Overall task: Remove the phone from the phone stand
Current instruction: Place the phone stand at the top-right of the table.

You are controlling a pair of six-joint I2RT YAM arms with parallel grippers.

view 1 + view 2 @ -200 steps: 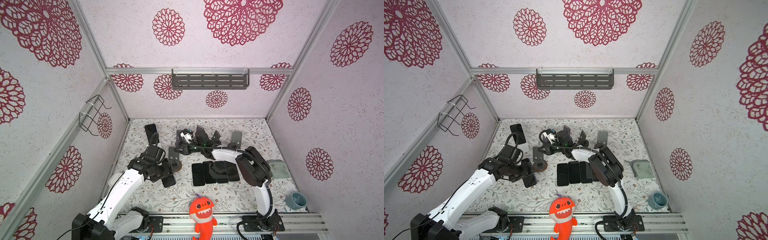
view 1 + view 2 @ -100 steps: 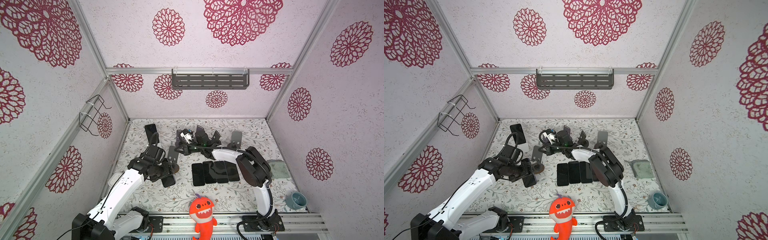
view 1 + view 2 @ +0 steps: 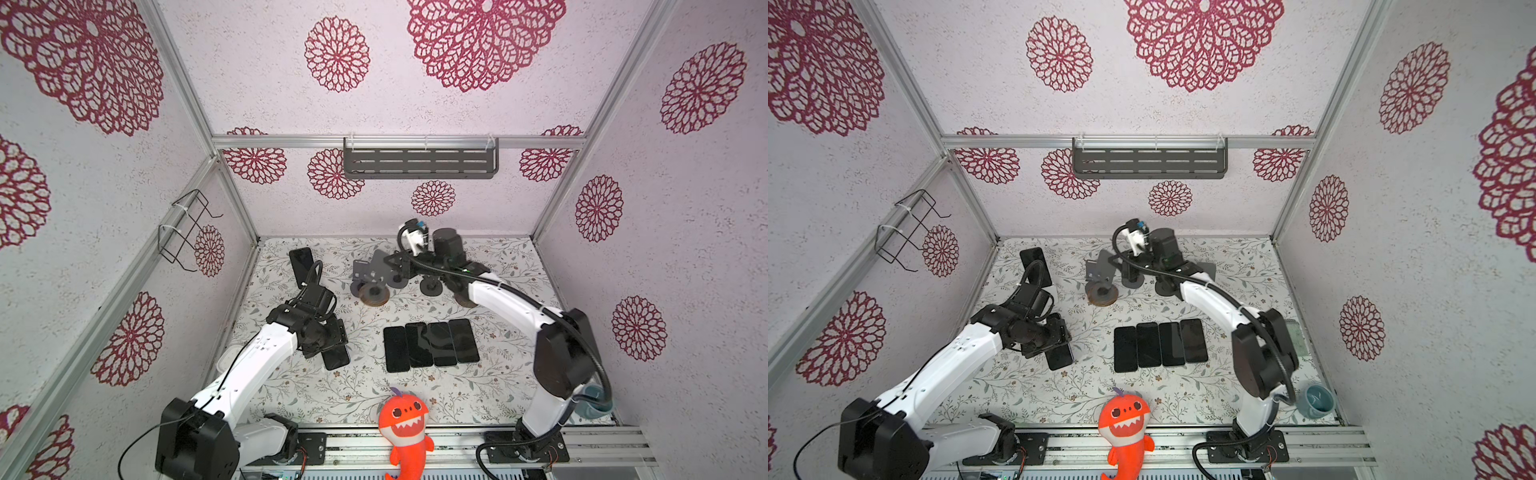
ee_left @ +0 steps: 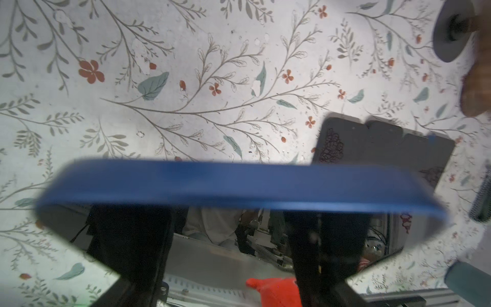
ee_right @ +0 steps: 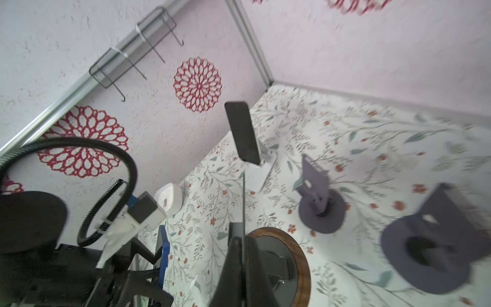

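My left gripper (image 4: 228, 220) is closed on the blue-cased black phone (image 4: 239, 183), clear of the dark grey metal stand (image 3: 370, 272) which my right gripper (image 5: 242, 244) pinches, so next I should lay it flat beside the four black phones (image 3: 430, 344).

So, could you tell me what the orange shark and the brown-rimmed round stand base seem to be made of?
The orange shark looks like plush fabric: matte, soft, stuffed shape. The stand base seems a dark plastic or metal disc with a brown wood-look rim.
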